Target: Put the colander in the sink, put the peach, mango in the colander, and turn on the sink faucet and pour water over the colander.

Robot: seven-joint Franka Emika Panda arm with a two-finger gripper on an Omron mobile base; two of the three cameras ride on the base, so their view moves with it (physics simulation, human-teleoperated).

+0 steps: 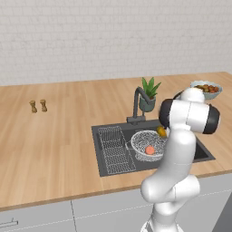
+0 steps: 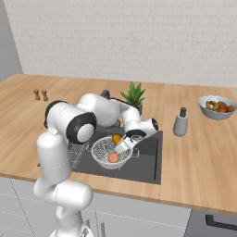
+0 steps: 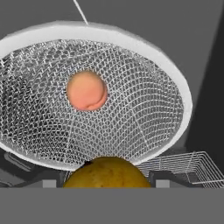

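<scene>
The silver mesh colander stands in the dark sink, right of the wire rack. The pinkish peach lies on its bottom. My gripper hangs just over the colander's far rim, shut on the yellow-orange mango, which bulges between the finger tips in the hand view. The dark gooseneck faucet rises behind the sink; no water is running.
A green potted plant stands behind the faucet. A grey bowl of fruit sits on the counter to the right, with a grey dispenser bottle nearer the sink. Two small shakers stand far left.
</scene>
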